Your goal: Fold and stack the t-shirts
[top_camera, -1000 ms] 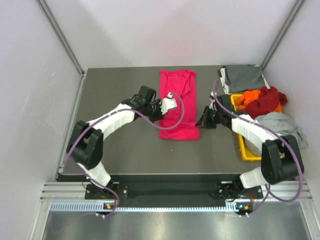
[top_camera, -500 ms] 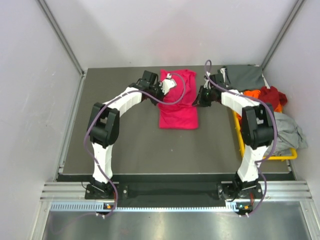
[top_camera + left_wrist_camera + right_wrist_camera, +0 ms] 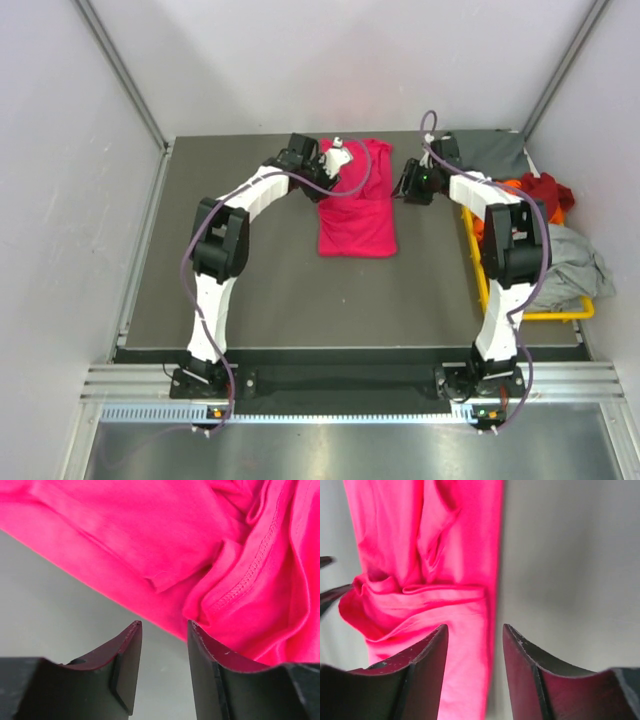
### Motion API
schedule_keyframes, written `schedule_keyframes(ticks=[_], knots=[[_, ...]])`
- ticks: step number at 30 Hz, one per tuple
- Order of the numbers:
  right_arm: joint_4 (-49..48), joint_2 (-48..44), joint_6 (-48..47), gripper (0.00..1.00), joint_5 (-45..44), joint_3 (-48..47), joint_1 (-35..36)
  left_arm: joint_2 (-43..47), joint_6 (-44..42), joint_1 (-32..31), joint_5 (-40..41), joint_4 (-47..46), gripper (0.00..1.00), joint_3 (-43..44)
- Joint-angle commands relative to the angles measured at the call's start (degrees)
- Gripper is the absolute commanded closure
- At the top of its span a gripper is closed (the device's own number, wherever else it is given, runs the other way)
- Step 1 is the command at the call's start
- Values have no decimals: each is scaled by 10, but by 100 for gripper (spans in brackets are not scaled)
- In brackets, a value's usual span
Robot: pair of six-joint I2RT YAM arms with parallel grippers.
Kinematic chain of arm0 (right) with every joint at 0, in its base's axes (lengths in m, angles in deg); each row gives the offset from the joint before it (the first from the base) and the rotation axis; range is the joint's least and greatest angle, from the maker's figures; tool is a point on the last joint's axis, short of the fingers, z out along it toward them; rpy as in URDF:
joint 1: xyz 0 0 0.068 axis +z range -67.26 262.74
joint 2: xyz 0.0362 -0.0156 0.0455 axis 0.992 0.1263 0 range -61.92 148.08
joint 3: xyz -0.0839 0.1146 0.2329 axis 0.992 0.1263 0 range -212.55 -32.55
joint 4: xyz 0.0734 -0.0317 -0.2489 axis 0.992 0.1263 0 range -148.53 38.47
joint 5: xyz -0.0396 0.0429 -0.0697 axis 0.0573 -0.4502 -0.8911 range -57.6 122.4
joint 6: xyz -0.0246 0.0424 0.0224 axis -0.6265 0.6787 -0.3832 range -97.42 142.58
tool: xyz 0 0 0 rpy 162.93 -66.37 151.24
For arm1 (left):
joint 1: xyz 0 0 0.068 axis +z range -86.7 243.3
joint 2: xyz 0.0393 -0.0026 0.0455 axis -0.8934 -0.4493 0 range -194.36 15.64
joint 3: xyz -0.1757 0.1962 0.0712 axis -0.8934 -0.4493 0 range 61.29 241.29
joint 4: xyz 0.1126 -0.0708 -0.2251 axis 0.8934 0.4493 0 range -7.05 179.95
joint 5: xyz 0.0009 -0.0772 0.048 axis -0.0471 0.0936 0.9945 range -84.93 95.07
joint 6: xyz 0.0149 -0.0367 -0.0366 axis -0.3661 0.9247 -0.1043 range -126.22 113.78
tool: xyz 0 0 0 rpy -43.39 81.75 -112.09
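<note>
The pink shirt (image 3: 357, 212) lies mid-frame in the top view, its long axis running near to far, with a fold line across its middle. Both arms stretch out to its far half. The left gripper (image 3: 336, 162) is over the upper-left edge and the right gripper (image 3: 403, 189) is just off the right edge. Both have their fingers apart and empty. The left is nearer the cloth.
</note>
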Motion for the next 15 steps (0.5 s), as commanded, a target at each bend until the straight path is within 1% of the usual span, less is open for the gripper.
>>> schedule_keyframes(ticks=[1,2,3,4,5,6,7,9,12,15], knots=[[-5,-86,-41,52,-48,-9,-7,66,5,20,-49,5,53,23],[1,-97,-49,52,-62,1,-2,76,-2,21,-65,10,54,1],[3,-108,-63,53,-66,25,3,85,-29,22,-79,34,54,-10],[5,-121,-69,53,-67,36,12,96,-50,20,-128,50,55,-35],[5,-124,-73,53,-55,47,17,100,-76,20,-151,72,55,-49],[5,-124,-77,52,-46,60,20,104,-122,12,-163,99,54,-61],[2,-124,-76,51,-37,66,25,105,-138,7,-167,101,53,-85],[-18,-123,-65,51,-16,88,27,98,-164,-1,-152,102,51,-96],[-34,-121,-56,50,-19,103,27,72,-173,-3,-136,103,50,-80],[-35,-110,-52,50,-14,118,28,42,-163,-3,-133,104,50,-42]])
